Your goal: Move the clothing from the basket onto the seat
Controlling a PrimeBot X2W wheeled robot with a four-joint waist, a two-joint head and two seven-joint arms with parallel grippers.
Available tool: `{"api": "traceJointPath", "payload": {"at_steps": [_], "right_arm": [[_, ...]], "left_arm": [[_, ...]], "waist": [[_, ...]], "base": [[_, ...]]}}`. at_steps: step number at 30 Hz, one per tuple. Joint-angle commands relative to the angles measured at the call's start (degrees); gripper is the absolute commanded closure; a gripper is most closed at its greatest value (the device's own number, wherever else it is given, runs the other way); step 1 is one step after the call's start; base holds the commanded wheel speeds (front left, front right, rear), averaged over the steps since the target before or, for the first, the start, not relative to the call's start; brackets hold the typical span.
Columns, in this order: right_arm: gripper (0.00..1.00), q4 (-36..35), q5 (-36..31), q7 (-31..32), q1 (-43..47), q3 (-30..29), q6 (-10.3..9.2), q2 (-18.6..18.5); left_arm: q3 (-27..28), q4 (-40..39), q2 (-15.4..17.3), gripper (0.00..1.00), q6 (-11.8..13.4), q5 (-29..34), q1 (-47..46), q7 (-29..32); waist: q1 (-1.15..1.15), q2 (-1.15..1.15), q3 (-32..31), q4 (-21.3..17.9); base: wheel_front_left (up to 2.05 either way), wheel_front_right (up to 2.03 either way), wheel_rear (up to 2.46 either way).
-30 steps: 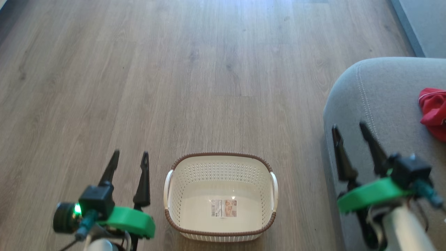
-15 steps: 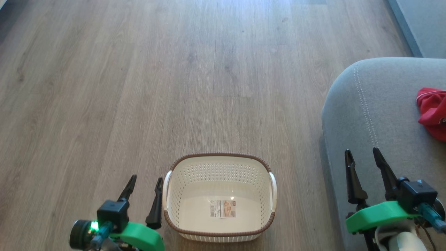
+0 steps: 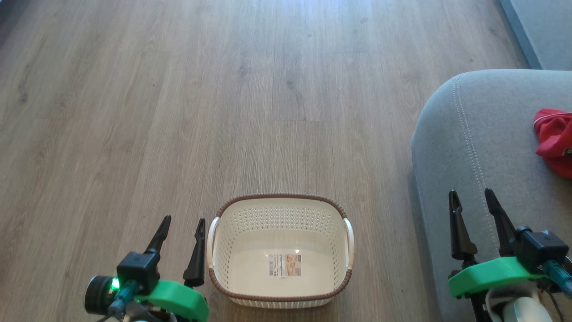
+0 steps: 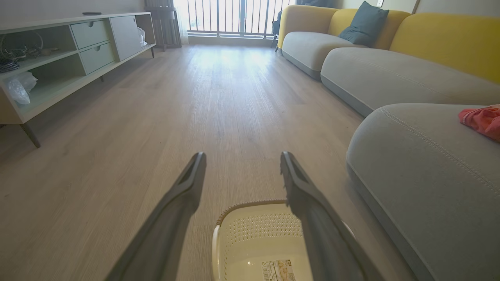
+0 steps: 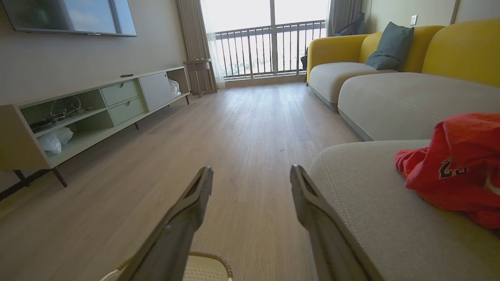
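We see the clothing point(image 3: 556, 141) heaped red on the seat point(image 3: 469, 147) at three o'clock, well apart from the basket point(image 3: 277, 214) at six; our left gripper point(image 3: 184, 219) at seven and right gripper point(image 3: 471, 192) at four hang with jaws wide, holding nothing.

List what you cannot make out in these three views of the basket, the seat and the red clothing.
Clothing: in the head view it is cut off by the right edge, so I cannot tell whether it is one garment or two.
Its dark print: in the right wrist view it is partly lost in folds.
Label in the basket: it is too small to read in the head view and cut off by the bottom edge in the left wrist view.
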Motion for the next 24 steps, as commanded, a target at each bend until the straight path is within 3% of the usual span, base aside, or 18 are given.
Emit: {"api": "traceJointPath", "payload": {"at_steps": [1, 24], "right_arm": [[0.0, -1.8, 0.2, -0.5, -2.1, 1.1, -0.01, -0.3], [0.0, -0.4, 1.8, -0.5, -2.3, 1.0, -0.01, -0.3]], "left_arm": [[2.3, -2.1, -0.1, 0.0, -0.1, -0.4, -2.0, -0.6], [2.7, -0.8, -0.1, 0.0, -1.4, -2.5, -2.1, -0.6]], "waist": [[0.0, 0.0, 0.0, -0.1], [0.0, 0.0, 0.0, -1.7]], "base": [[0.0, 0.0, 0.0], [0.0, 0.0, 0.0]]}}
